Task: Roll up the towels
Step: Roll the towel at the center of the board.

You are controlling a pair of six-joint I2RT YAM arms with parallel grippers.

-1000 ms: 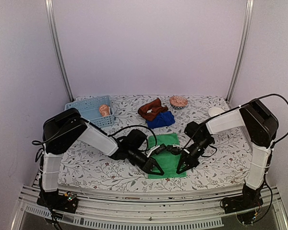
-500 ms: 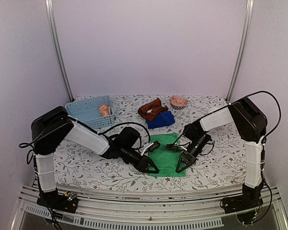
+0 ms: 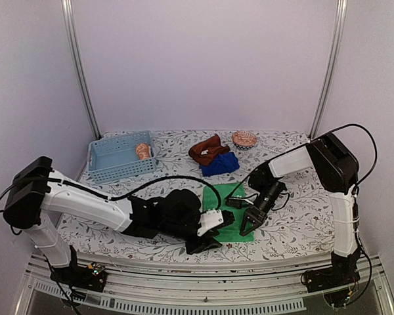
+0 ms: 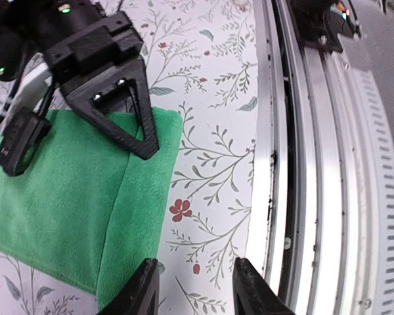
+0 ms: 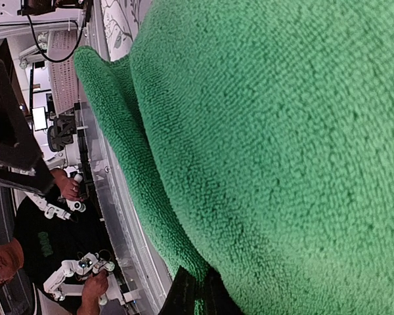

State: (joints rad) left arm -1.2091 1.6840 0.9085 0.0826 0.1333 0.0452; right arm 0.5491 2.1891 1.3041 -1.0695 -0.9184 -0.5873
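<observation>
Towel in hand: plain green terry towel (image 3: 224,195), spread flat on the floral-print tabletop (image 3: 302,223) at lower centre of the top view. Its near strip is doubled over into a first fold, which shows as a thicker band in the left wrist view.
Right claw (image 4: 146,146): fingers drawn together on the folded band at the towel's lower right. In the right wrist view the tips pinch green pile at the bottom edge of the frame.
Left claw (image 4: 197,292): fingers apart, gripping nothing. One tip is over the towel's lower-left corner, the other over bare tabletop beside it.
Step judged: starting the roll from the near edge, very early in the task.
Good practice: the left claw probably needs to close on the same fold at its own corner so that both ends lift level. The band should then be turned toward the top of the frame in small equal bites, tight and parallel to the edge, or the roll will cone.
Risk: a one-sided pull would drag the cloth askew.
Waiting towels: rust-brown crumpled cloth (image 3: 207,149) and deep blue cloth (image 3: 222,164), touching, at upper centre. The orange patterned cloth (image 3: 142,151) lies inside the light blue slotted plastic basket (image 3: 121,172) at upper left.
</observation>
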